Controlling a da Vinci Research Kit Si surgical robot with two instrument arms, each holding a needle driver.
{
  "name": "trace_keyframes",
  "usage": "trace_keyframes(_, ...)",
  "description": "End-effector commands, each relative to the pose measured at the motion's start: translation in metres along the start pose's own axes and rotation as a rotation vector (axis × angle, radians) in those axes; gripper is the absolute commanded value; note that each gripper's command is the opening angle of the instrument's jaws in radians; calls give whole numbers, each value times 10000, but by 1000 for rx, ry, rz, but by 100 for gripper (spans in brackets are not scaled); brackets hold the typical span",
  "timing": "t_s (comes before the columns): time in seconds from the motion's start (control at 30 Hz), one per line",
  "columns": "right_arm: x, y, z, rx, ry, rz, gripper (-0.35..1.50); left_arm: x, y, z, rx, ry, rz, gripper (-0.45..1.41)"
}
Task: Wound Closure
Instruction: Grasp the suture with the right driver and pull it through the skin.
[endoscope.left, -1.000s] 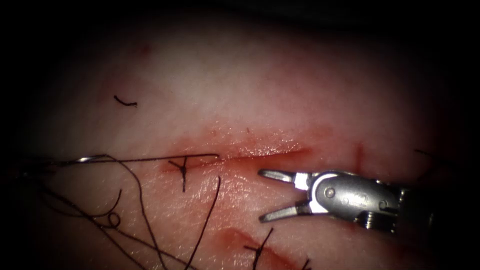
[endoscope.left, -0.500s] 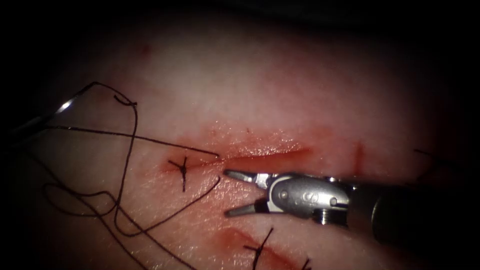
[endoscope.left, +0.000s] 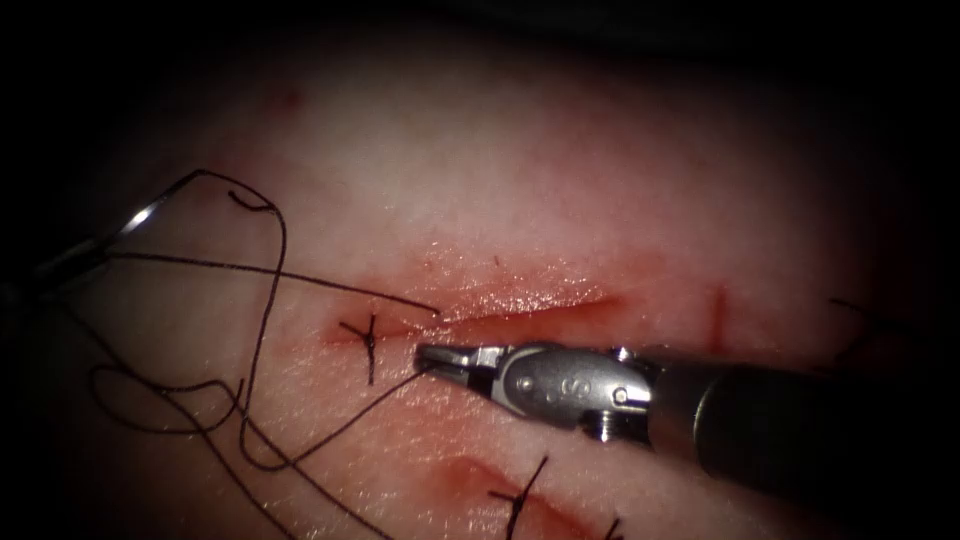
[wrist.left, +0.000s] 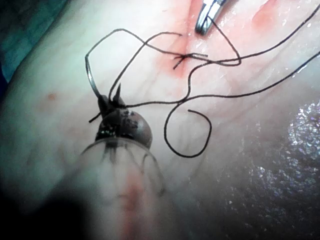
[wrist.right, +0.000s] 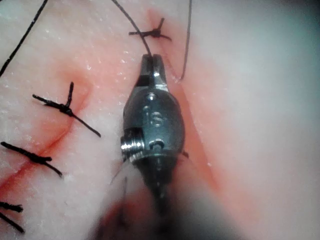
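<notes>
My right gripper (endoscope.left: 432, 357) lies low across the tissue (endoscope.left: 560, 190) just below the cut (endoscope.left: 530, 312), reaching in from the right of the frame, its jaws closed on the thread (endoscope.left: 262, 330) right beside the finished stitch (endoscope.left: 368, 340) at the cut's left end. A second ago those jaws stood wide apart farther to the right; they have since come left and shut on the strand. In my right wrist view the same gripper (wrist.right: 152, 64) sits pinched together with the thread (wrist.right: 131, 22) running off from its tip, close to the knot (wrist.right: 152, 32). My left gripper (wrist.left: 111, 102) is at the far left edge of the endoscope view, holding the needle (endoscope.left: 140, 217) near its point; the needle (wrist.left: 91, 77) is clear of the tissue, curving up and away from the jaws. From there the thread loops loosely over the tissue at the lower left of the frame. Two older stitches (wrist.right: 62, 107) cross a second cut (endoscope.left: 500, 485) at the bottom.
</notes>
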Motion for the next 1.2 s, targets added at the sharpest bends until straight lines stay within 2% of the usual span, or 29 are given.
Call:
trace_keyframes(0.03, 6, -15, 0, 13, -1, -3, -35, -1, 1, 11, 0, 1, -5, -45)
trace_keyframes(0.13, 20, -36, -16, 31, -10, -9, -35, -8, 5, 20, -1, 0, -25, -45)
trace_keyframes(0.17, 33, -51, -28, 56, 0, -12, -35, -12, 7, 27, -10, -1, -37, -45)
trace_keyframes(0.4, 76, -111, -67, 173, 4, -31, -35, -25, 10, 46, -26, 15, -89, -45)
trace_keyframes(0.53, 113, -167, -89, 300, 9, -28, -35, -35, 7, 48, -29, 22, -108, -45)
trace_keyframes(0.63, 130, -181, -97, 343, 24, -15, -35, -37, 4, 45, -32, 25, -113, -45)
trace_keyframes(0.7, 141, -173, -100, 336, 72, 0, -35, -40, 2, 42, -35, 27, -117, -45)
trace_keyframes(0.73, 145, -155, -101, 327, 111, 27, 64, -42, 0, 38, -37, 28, -121, -45)
trace_keyframes(0.77, 146, -145, -101, 320, 129, 15, 109, -43, -1, 36, -34, 23, -120, -45)
trace_keyframes(0.8, 146, -134, -102, 310, 149, 3, 125, -44, -2, 32, -34, 21, -125, -45)
trace_keyframes(0.83, 145, -120, -102, 298, 175, 7, 135, -44, -3, 29, -37, 19, -123, -45)
trace_keyframes(0.9, 141, -99, -103, 283, 213, 22, 143, -45, -6, 23, -38, 18, -127, -45)
trace_keyframes(1.03, 121, -43, -95, 241, 278, -23, 148, -49, -11, 21, -44, 20, -126, -45)
trace_keyframes(1.2, 91, -6, -77, 210, 273, -47, 148, -58, -17, 23, -42, 12, -122, -45)
